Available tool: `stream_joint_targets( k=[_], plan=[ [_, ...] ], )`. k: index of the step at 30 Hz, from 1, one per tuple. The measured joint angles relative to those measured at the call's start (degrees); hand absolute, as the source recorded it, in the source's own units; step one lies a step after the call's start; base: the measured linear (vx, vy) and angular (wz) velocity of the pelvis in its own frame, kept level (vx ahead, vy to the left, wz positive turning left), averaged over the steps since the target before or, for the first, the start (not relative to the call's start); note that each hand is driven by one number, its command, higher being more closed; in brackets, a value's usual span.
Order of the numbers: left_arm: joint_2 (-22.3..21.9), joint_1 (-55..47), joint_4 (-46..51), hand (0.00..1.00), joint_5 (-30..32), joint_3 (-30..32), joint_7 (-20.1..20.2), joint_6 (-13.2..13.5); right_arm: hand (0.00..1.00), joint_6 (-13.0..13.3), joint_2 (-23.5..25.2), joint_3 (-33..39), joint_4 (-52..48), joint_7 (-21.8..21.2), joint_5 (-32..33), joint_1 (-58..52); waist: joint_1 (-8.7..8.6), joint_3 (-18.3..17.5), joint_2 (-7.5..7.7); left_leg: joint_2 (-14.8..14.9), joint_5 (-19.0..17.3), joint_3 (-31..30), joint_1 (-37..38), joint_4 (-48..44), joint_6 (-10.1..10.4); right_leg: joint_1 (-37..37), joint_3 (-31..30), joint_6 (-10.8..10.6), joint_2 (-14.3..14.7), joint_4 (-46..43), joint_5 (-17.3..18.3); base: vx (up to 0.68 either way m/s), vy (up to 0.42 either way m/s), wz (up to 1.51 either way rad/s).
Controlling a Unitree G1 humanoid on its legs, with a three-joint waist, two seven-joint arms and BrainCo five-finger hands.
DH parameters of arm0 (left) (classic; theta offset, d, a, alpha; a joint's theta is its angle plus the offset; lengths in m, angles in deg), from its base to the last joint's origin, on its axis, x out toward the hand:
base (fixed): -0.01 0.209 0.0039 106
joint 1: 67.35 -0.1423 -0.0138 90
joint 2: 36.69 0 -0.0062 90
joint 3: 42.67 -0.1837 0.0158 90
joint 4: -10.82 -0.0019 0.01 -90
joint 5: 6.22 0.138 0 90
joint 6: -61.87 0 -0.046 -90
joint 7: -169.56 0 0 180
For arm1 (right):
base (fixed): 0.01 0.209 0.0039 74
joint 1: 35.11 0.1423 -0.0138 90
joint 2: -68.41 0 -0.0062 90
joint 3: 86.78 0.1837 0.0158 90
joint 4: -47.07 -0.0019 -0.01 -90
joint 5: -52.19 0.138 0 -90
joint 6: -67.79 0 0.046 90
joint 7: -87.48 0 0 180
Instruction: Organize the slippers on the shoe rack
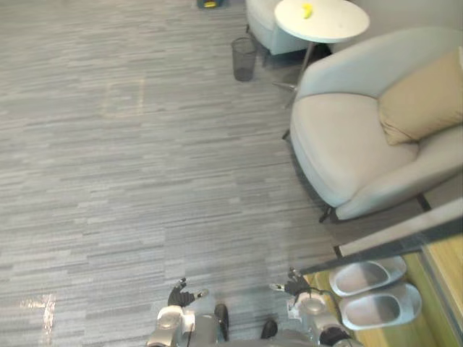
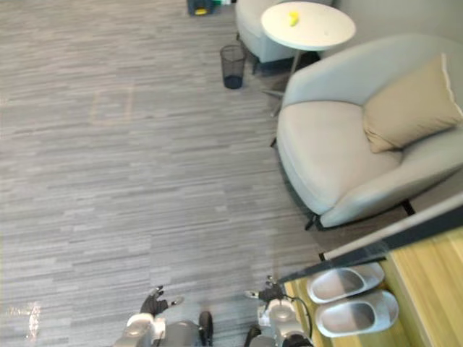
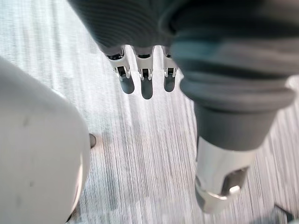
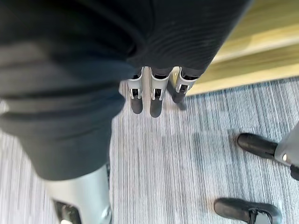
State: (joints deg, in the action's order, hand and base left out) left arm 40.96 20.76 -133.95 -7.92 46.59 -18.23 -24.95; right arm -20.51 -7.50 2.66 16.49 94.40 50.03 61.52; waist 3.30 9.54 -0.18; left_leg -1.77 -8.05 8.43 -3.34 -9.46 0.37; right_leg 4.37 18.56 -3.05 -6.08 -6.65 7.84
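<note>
While both hang low, left hand, right hand, fingers straight (empty), slippers nearby.

Head stereo cams look down, share armchair; wrist cams near carpet.

The right hand hangs, fingers straight, over grey carpet near a wooden surface.

Close in on the robot's left hand: a dark ribbed cover over its back and wrist, and slim silver fingers in a row with rounded dark tips and small black fittings at their bases. Its thumb is polished silver below a dark ribbed sleeve. The right hand has the same black ribbing and dark-tipped silver. From above, rounded silver-grey arms.
</note>
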Motion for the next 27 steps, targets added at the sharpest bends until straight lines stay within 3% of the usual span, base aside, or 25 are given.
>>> stream_joint_targets(
  k=[2,3,4,5,6,7,10,11,12,13,15,16,17,18,20,21,22,23,24,26,27],
  plan=[
    [0.1,-0.5,-0.1,0.0,0.0,0.5,0.0,0.0,0.0,0.0,0.1,-0.2,0.0,-0.1,-0.1,-0.2,0.03,0.1,0.28,-0.3,0.1,-0.1,1.8,1.7,-0.2,0.2,0.1,-1.2,-0.5,-2.5,0.8,0.05,0.023,0.02],
    [0.1,-0.6,-0.5,0.0,0.0,1.5,0.0,0.0,0.0,0.0,0.3,-0.3,0.1,-0.1,-0.1,-0.1,-0.21,0.3,0.38,-0.7,0.2,-0.5,3.7,3.6,-0.6,-1.7,0.1,-3.7,-2.0,-9.7,2.6,0.03,0.043,0.25],
    [0.1,-0.6,-0.7,0.0,-0.1,1.5,0.0,0.1,0.0,-0.1,0.1,-0.3,0.1,-0.1,-0.2,-0.9,-0.45,0.4,0.5,-1.2,0.5,-1.7,5.5,5.1,-1.2,-5.6,0.2,-4.1,-4.2,-20.5,3.5,0.03,0.043,0.31],
    [0.1,-0.6,-0.7,0.0,-0.1,1.4,0.0,0.1,0.0,-0.1,0.0,-0.2,0.1,-0.1,-0.2,-1.1,-0.5,0.4,0.6,-1.4,0.5,-2.2,6.0,5.3,-1.4,-6.5,0.2,-4.1,-4.8,-23.1,3.4,0.12,0.016,0.6],
    [0.6,-0.6,-0.7,0.0,-0.1,1.3,0.0,0.1,0.0,-0.2,0.0,-0.2,0.1,-0.2,-0.2,-2.1,-0.95,0.9,1.42,-2.2,-0.3,-5.5,8.2,5.8,-3.2,-11.0,-0.2,-2.3,-7.0,-35.2,3.0,0.16,-0.07,0.89],
    [1.3,-0.8,-1.0,0.0,-0.1,1.3,-0.1,-0.1,0.0,-0.3,1.0,-0.3,-0.1,-0.5,-0.2,-3.1,-1.38,0.9,2.3,-2.3,-0.5,-7.9,9.0,5.8,-3.4,-13.7,-2.5,-1.7,-6.5,-37.7,7.2,0.16,-0.07,0.94],
    [1.2,-0.6,-1.0,0.0,-0.2,1.3,-0.8,-0.1,0.0,0.0,0.9,-0.3,-0.1,-0.9,-0.2,-2.6,-1.47,1.1,1.91,-0.7,-0.6,-11.5,9.8,6.4,-3.4,-17.0,-4.0,-1.0,-3.3,-31.8,8.8,0.15,-0.09,0.82],
    [1.0,-0.5,-1.0,0.0,-0.5,1.4,-0.8,-0.1,0.0,0.1,0.7,-0.4,-0.1,-1.2,-0.2,-2.6,-1.66,1.4,1.41,0.4,-0.9,-14.0,10.0,6.5,-3.2,-18.9,-5.4,-0.9,-1.2,-25.5,8.0,0.12,-0.089,0.77],
    [1.1,-0.6,-1.0,0.0,-0.7,1.4,-0.8,-0.1,0.0,0.0,0.6,-0.7,-0.1,-1.3,-0.2,-2.2,-1.93,1.4,1.36,0.9,-1.2,-15.5,10.0,6.6,-2.6,-19.8,-6.5,-1.0,-0.1,-20.8,6.4,0.2,-0.178,1.17],
    [1.5,-0.9,-1.0,0.0,-0.7,1.5,-0.8,-0.1,0.0,0.0,0.7,-0.8,0.0,-1.3,-0.2,-2.4,-2.16,1.1,2.17,0.5,-2.3,-17.6,9.9,6.1,-1.7,-20.1,-9.1,0.0,0.3,-13.0,1.6,0.19,-0.183,0.93],
    [1.7,-1.4,-1.0,0.0,-0.7,1.9,-0.8,-0.1,0.0,0.0,0.7,-0.9,0.0,-1.3,-0.2,-2.8,-2.34,0.6,2.89,-0.2,-4.4,-19.8,10.3,4.7,-1.1,-19.9,-10.4,1.1,-0.2,-11.4,-2.5,0.3,-0.279,0.78],
    [0.9,-2.0,-1.1,0.0,-0.7,2.7,-0.8,-0.1,0.0,0.0,-0.2,-1.5,0.0,-1.3,-0.2,-2.8,-2.81,0.0,1.51,1.5,-7.2,-21.3,10.2,1.7,0.0,-18.4,-9.2,1.8,1.1,-11.9,-2.9,0.28,-0.232,0.53],
    [0.6,-2.2,-1.0,0.0,-0.8,3.1,-0.8,-0.1,0.0,0.0,-0.4,-1.5,0.0,-1.3,-0.2,-2.8,-2.75,-0.2,1.02,2.0,-7.7,-21.4,10.0,1.2,0.4,-18.3,-8.9,1.9,1.6,-11.8,-2.3,0.38,-0.235,0.44],
    [-0.5,-2.7,-1.3,0.0,-0.8,4.8,-0.8,-0.1,0.0,0.0,-0.3,-1.7,-0.1,-1.3,-0.2,-2.4,-2.47,-0.8,-0.41,3.1,-8.9,-20.9,7.8,-3.9,2.0,-18.0,-7.8,2.9,2.8,-11.7,-0.4,0.39,-0.204,0.29],
    [-1.5,-2.1,-0.8,0.0,-0.7,7.9,-0.8,-0.2,0.0,-0.1,-0.2,-2.1,-0.2,-1.3,-0.2,-2.6,-2.43,-0.1,-1.03,3.6,-9.5,-17.7,0.8,-20.4,3.7,-15.1,-6.6,4.1,3.7,-10.5,0.6,0.43,-0.213,0.31],
    [-2.3,-2.1,0.9,0.0,-0.9,9.9,-0.9,-0.2,0.0,-0.4,-0.1,-2.9,-1.9,-1.2,-0.1,-2.9,-1.82,1.1,-1.45,6.6,-9.5,-12.7,-5.1,-35.1,5.9,-10.8,-5.9,5.2,5.5,-8.6,1.3,0.4,-0.149,0.07],
    [-2.6,-2.2,2.5,0.0,-1.4,10.6,-0.9,-0.2,0.0,-0.4,0.4,-3.0,-2.6,-1.0,-0.1,-3.3,-0.63,1.7,-1.74,10.1,-10.2,-7.9,-8.0,-42.2,5.5,-6.7,-4.8,6.1,6.5,-7.4,2.3,0.39,-0.135,0.0],
    [-2.6,-2.0,2.6,0.0,-1.4,10.6,-0.9,-0.1,0.0,-0.4,0.5,-3.1,-2.6,-1.0,0.0,-3.4,-0.34,1.7,-1.58,10.6,-10.3,-7.2,-8.7,-42.8,5.2,-5.9,-4.7,6.1,6.6,-7.1,2.5,0.35,-0.121,-0.02],
    [-2.3,-1.5,3.7,0.0,-1.4,10.5,-0.8,0.0,0.0,-0.3,1.3,-2.8,-2.7,-0.5,0.0,-3.3,0.23,1.9,0.01,12.0,-10.7,-3.4,-11.7,-40.9,4.4,-2.9,-3.6,6.0,6.4,-4.6,2.6,0.32,-0.102,0.14],
    [-2.0,-0.8,4.4,0.0,-1.7,10.3,-0.9,0.3,0.0,-0.2,1.6,-2.5,-3.3,0.2,0.1,-2.8,0.36,2.0,0.73,11.9,-10.8,-0.4,-15.2,-34.0,3.7,0.3,-3.0,5.1,5.9,-0.8,2.3,0.36,-0.042,0.21],
    [-1.9,-0.4,4.6,0.0,-1.8,10.3,-0.9,0.3,0.0,-0.1,1.5,-2.3,-3.7,0.5,0.1,-2.7,0.36,2.1,0.96,10.8,-9.4,0.7,-16.9,-26.1,2.6,1.9,-2.1,4.1,5.2,1.6,2.2,0.35,0.046,0.2]
  ],
)
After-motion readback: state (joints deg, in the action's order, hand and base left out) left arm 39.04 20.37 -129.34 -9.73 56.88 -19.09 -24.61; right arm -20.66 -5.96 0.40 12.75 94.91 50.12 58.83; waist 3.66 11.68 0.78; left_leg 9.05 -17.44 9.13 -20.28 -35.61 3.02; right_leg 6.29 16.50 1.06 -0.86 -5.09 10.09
